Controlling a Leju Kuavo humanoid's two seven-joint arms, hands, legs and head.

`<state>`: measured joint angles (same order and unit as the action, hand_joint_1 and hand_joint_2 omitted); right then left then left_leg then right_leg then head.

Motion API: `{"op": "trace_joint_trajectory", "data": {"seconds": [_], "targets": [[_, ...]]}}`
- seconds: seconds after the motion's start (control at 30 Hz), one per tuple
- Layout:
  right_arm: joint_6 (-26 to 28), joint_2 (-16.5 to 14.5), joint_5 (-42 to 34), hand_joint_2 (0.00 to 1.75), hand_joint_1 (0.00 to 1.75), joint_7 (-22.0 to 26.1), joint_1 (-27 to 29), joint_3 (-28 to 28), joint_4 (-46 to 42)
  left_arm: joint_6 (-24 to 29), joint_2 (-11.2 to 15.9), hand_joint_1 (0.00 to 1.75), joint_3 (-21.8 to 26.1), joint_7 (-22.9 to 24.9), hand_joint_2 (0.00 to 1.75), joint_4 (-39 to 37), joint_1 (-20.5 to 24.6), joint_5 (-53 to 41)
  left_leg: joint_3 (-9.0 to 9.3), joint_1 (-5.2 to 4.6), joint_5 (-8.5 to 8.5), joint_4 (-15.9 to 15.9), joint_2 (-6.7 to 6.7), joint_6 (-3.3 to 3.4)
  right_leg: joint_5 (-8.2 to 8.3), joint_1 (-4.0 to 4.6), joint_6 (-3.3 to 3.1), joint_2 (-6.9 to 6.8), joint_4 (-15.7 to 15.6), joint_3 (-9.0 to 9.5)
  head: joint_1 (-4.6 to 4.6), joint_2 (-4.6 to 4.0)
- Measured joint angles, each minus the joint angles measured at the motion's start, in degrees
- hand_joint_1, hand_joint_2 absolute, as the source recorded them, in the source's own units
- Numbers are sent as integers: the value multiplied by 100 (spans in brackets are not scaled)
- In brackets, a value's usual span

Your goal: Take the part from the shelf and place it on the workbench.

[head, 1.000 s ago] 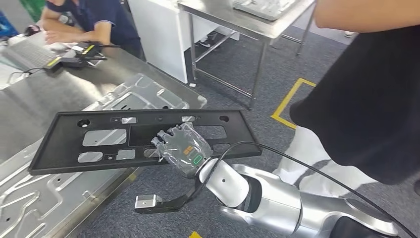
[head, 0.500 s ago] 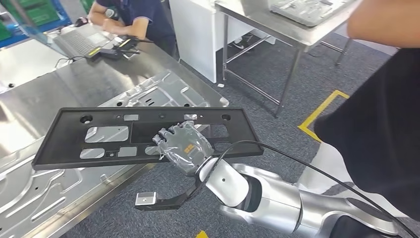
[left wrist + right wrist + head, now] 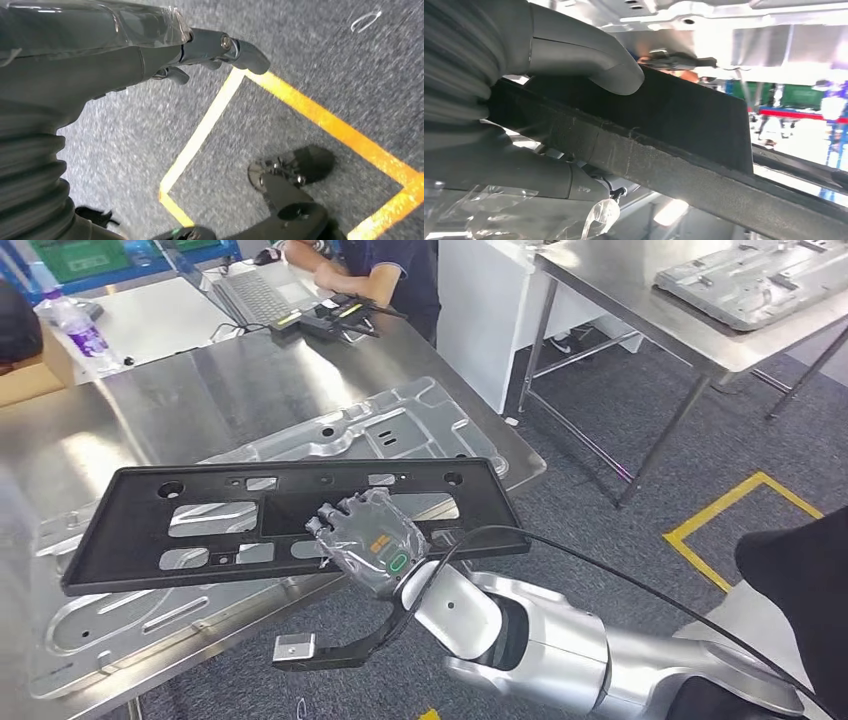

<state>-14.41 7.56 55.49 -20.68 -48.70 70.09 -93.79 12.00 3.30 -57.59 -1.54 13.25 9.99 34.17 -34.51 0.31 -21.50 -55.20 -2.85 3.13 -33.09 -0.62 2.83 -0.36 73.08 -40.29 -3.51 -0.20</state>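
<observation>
You have a laptop just beyond the far edge of the steel table, a seated person leaning on the white table just beside it, a plastic bottle toward the table's far left, and yellow floor tape well right of the table.

steel workbench | on it: stamped metal panel | on the white table behind: laptop, bottle

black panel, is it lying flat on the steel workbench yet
No, the black panel is held up by the right hand gripping its near edge, with the workbench and a metal sheet showing through its cutouts.
</observation>
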Motion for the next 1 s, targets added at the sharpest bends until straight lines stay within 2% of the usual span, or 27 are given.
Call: {"op": "trace_joint_trajectory", "data": {"seconds": [0.03, 0.07, 0.13, 0.17, 0.2, 0.27, 0.3, 0.37, 0.4, 0.43, 0.47, 0.5, 0.53, 0.57, 0.63, 0.7, 0.77, 0.8, 0.87, 0.9, 0.93, 0.97, 1.0], "targets": [[-6, 2, -1, 175, 175, 5, 0, 2, 0, -1, 0, 0, 0, 0, 175, 0, -3, -3, 8, 4, -2, -1, -88, -2, 149, -4, -3, 17, -136, 18, 1, 0], [-10, 1, -3, 175, 175, 12, -3, 3, 0, -1, 0, 0, 0, -1, 175, 0, -4, -5, 18, 12, -5, -4, -173, -8, 370, -12, -7, 56, -476, 142, 1, 0], [-15, 1, -11, 175, 175, 30, -8, 3, 0, -1, 0, 0, 0, 1, 175, 0, 4, -8, 17, 19, -22, -21, -336, -47, 745, -47, -17, 291, -1285, 480, 1, 0], [-21, 1, -16, 175, 175, 37, -9, 4, 0, -1, 0, 0, 0, 3, 175, 0, 9, -9, 7, 18, -28, -28, -402, -77, 830, -57, -26, 380, -1534, 589, 0, 0], [-27, -1, -18, 175, 175, 42, -9, 5, 0, -1, 1, 0, 0, 5, 175, 0, 6, -10, -8, 21, -29, -25, -461, -113, 849, -54, -42, 429, -1651, 640, -1, 0], [-37, -12, -20, 175, 175, 44, -18, 7, 0, 0, 8, 0, 0, 8, 175, 0, -17, -10, -37, 45, -21, -12, -537, -184, 858, -32, -106, 311, -1677, 652, -2, 0], [-41, -20, -22, 175, 175, 44, -26, 8, 0, -1, 10, 0, -1, 9, 175, 0, -30, -10, -67, 47, -51, -56, -454, -215, 866, -30, -141, 249, -1688, 658, -7, 0], [-51, -33, -31, 175, 175, 44, -43, 9, 0, -2, 13, 0, -1, 9, 175, 0, -22, -9, -269, 38, -271, -463, -122, -258, 871, -34, -207, 119, -1708, 672, -21, 0], [-60, -34, -40, 175, 175, 45, -46, 12, 1, -2, 9, 0, -1, 8, 175, 0, -5, -9, -449, 32, -442, -828, 55, -277, 861, -22, -229, 53, -1709, 677, -28, 0], [-67, -34, -54, 175, 175, 45, -47, 14, 5, -3, 9, 0, -1, 8, 175, 0, 11, -8, -653, 38, -603, -1232, 142, -293, 850, -10, -248, -20, -1708, 680, -31, 0], [-73, -33, -71, 175, 175, 48, -46, 17, 13, -4, 9, 0, -1, 11, 175, 0, 19, -8, -820, 44, -701, -1551, 180, -306, 841, -1, -255, -92, -1708, 684, -32, 0], [-78, -34, -89, 175, 175, 54, -45, 21, 21, -7, 9, 0, -1, 17, 175, 0, 19, -8, -902, 47, -708, -1694, 200, -314, 830, 3, -260, -162, -1707, 688, -33, 0], [-80, -36, -107, 175, 175, 59, -45, 24, 31, -10, 9, 0, -2, 25, 175, 0, 13, -9, -864, 48, -611, -1601, 222, -317, 816, 5, -257, -231, -1707, 698, -33, 0], [-81, -40, -120, 175, 175, 65, -46, 27, 39, -12, 9, 0, -2, 34, 175, 0, 9, -10, -717, 45, -443, -1304, 269, -311, 801, 6, -250, -296, -1707, 714, -33, 0], [-78, -50, -134, 175, 175, 69, -52, 29, 60, -13, 9, 0, -1, 44, 175, 0, 14, -12, -298, 3, -111, -489, 538, -267, 754, 29, -209, -419, -1702, 764, -34, 0], [-74, -56, -143, 175, 175, 72, -60, 31, 92, -13, 9, 0, -1, 56, 175, 0, 32, -13, -100, -53, -11, -83, 700, -198, 707, 63, -153, -529, -1699, 807, -23, 0], [-74, -69, -159, 175, 175, 76, -67, 38, 124, -13, 11, 0, -1, 83, 175, 0, 32, -11, -95, -69, -26, -51, 578, -134, 669, 76, -96, -651, -1713, 847, -11, 0], [-74, -76, -166, 175, 175, 78, -70, 42, 137, -13, 13, 0, 0, 98, 175, 0, 17, -9, -78, -58, -22, -34, 502, -105, 628, 64, -65, -634, -1690, 864, -10, 0], [-73, -85, -175, 175, 175, 80, -80, 45, 156, -13, 15, 0, 0, 119, 175, 0, -2, -3, -32, -17, -4, 1, 360, -41, 418, 39, -16, -400, -1365, 756, -1, 1], [-74, -84, -183, 175, 175, 81, -80, 50, 169, -13, 16, 0, 0, 124, 175, 0, -5, 3, -21, -4, -3, 5, 288, -16, 251, 21, -3, -222, -1023, 601, 5, 1], [-76, -81, -191, 175, 175, 81, -74, 57, 185, -13, 17, 0, 1, 127, 175, 0, 0, 9, -18, 1, -6, 5, 213, 4, 82, 17, 6, -104, -613, 391, 12, 1], [-82, -78, -198, 175, 175, 80, -60, 66, 204, -14, 17, 0, 1, 128, 175, 0, 1, 14, -14, 1, -8, 4, 128, 17, -31, 15, 13, -44, -258, 192, 18, 0], [-90, -74, -204, 175, 175, 78, -47, 74, 225, -14, 17, 0, 1, 129, 175, 0, -6, 16, -10, 1, -11, 3, 38, 20, -43, 13, 19, -17, -67, 62, 19, 0]]}}
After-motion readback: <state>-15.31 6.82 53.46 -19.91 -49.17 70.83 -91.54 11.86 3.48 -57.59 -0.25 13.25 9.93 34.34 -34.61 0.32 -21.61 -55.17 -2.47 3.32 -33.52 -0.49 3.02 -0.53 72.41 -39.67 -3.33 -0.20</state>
